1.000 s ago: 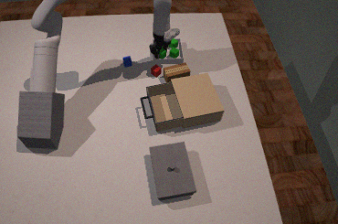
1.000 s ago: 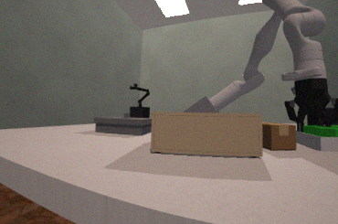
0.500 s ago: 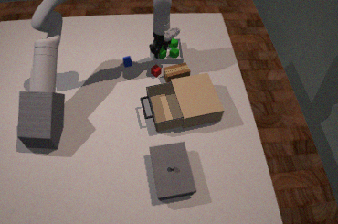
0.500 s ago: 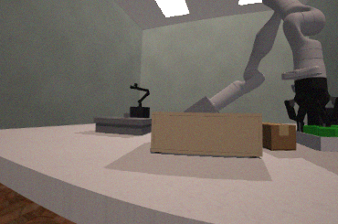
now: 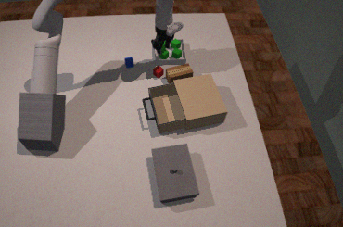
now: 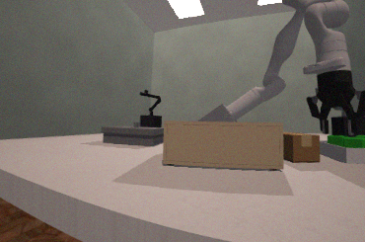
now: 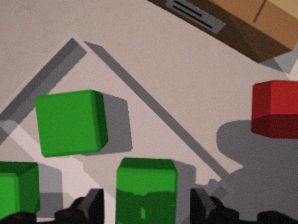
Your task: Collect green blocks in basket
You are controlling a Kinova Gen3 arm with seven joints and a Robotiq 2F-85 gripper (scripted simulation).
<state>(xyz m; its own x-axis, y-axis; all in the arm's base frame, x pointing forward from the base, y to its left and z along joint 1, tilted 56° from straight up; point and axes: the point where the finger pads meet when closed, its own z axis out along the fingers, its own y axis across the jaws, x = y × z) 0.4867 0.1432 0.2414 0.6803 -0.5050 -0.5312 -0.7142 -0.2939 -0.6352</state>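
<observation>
My gripper [image 5: 161, 49] [image 6: 337, 127] [image 7: 147, 205] is part open over the basket [image 5: 171, 62] [image 6: 336, 152] [image 7: 155, 109]. Its fingers stand either side of a green block [image 7: 146, 182], with a gap at each side. Other green blocks [image 5: 176, 53] [image 7: 70, 123] lie in the basket; none is seen hanging over its edge. The light wooden cabinet [image 5: 199, 96] [image 6: 222, 145] has its drawer [image 5: 161, 126] pulled out, with no block visible inside. The metal box [image 6: 130, 138] has its lid [image 5: 169, 159] on, seemingly level.
A red block [image 5: 158, 71] [image 7: 280, 107] lies just outside the basket. A blue block [image 5: 129, 62] lies further left. A brown cardboard box [image 5: 180, 74] [image 6: 301, 147] [image 7: 240, 30] stands between basket and cabinet. The drawer's black handle [image 5: 148, 108] sticks out left.
</observation>
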